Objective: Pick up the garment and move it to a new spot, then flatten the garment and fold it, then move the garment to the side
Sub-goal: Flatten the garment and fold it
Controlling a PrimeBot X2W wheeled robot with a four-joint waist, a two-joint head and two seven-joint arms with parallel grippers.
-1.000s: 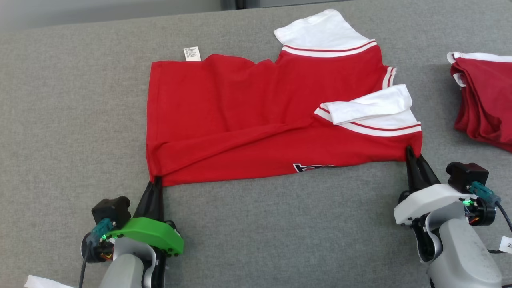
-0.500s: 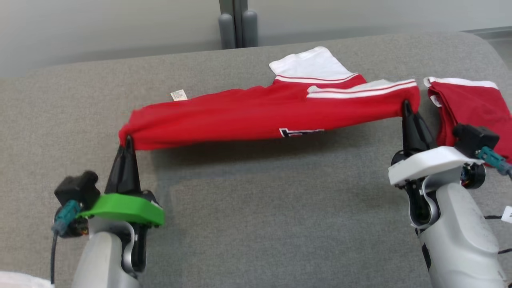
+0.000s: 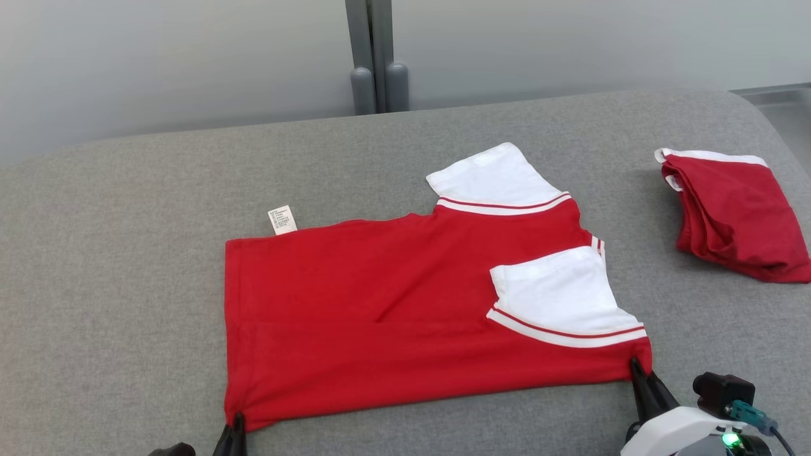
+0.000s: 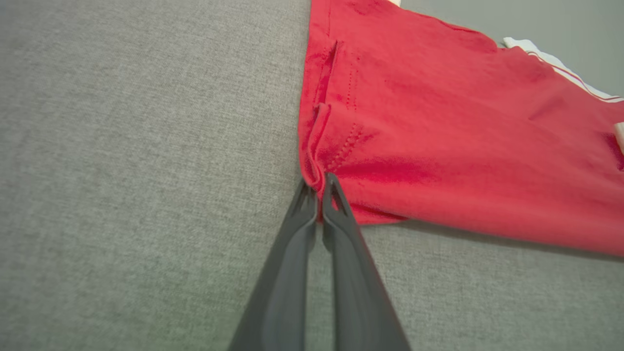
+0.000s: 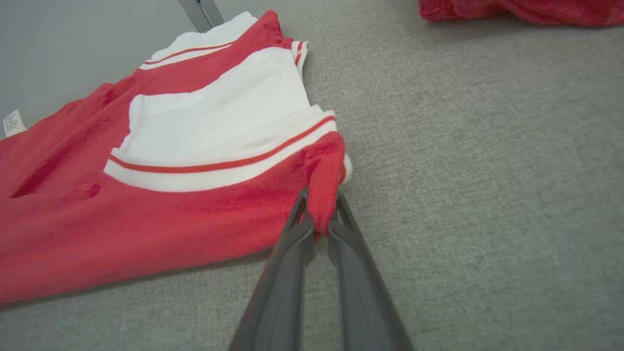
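A red garment (image 3: pixel 380 304) with white sleeves lies folded in half lengthwise and spread flat on the grey table (image 3: pixel 127 253). A white care label (image 3: pixel 282 220) sticks out at its far left edge. My left gripper (image 3: pixel 236 423) is shut on the garment's near left corner (image 4: pixel 317 187) at the bottom of the head view. My right gripper (image 3: pixel 635 367) is shut on the near right corner (image 5: pixel 322 204), just below the white sleeve (image 3: pixel 561 297).
A second red and white garment (image 3: pixel 735 212) lies folded at the table's right side. A grey post (image 3: pixel 374 57) stands against the pale wall behind the table's far edge. Bare grey surface stretches left of the garment.
Both grippers lifted the near edge, carried it up and away, then brought it back down towards me. The garment now lies flat, its front lettering hidden. The camera tilted up.
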